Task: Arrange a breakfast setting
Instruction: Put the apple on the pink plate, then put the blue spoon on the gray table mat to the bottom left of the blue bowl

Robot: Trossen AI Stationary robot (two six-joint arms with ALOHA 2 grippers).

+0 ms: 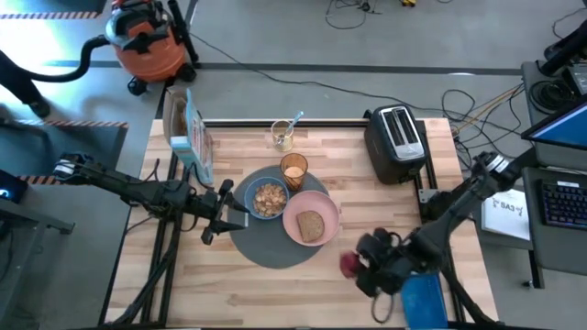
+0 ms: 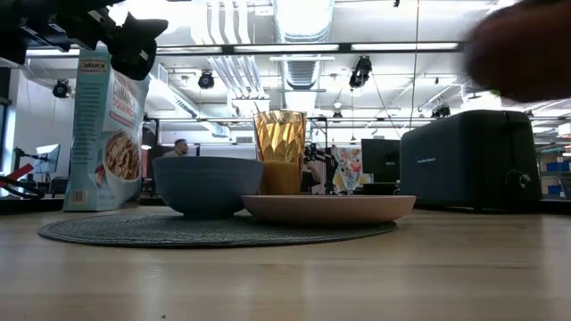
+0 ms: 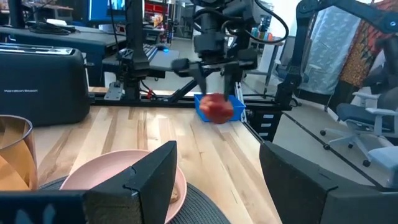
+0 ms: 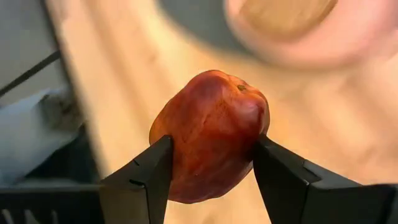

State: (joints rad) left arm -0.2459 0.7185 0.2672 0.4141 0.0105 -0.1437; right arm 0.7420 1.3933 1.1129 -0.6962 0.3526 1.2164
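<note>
The dark-grey mat (image 1: pixel 266 246) lies mid-table. On it stand a blue bowl (image 1: pixel 269 199) of cereal and a pink plate (image 1: pixel 295 227) bearing the brown toast (image 1: pixel 313 225). The amber tumbler (image 1: pixel 293 170) stands at the mat's far edge. The light-blue spoon (image 1: pixel 295 120) sticks out of a clear glass (image 1: pixel 282 137). My right gripper (image 1: pixel 353 266) is shut on the red food piece (image 4: pixel 211 124), right of the plate near the table's front. My left gripper (image 1: pixel 237 213) is open and empty, just left of the bowl. My right gripper pinches the red food piece between its two fingers, on two opposite sides (image 4: pixel 180 146). In the left wrist view the fingers (image 3: pixel 200 74) point down from above. The piece (image 3: pixel 216 109) hangs between them, clear of the table.
A black toaster (image 1: pixel 396 142) stands at the far right and a cereal box (image 1: pixel 188 133) at the far left. A blue bin (image 1: pixel 422 298) sits at the front right edge. Bare wood lies in front of the mat.
</note>
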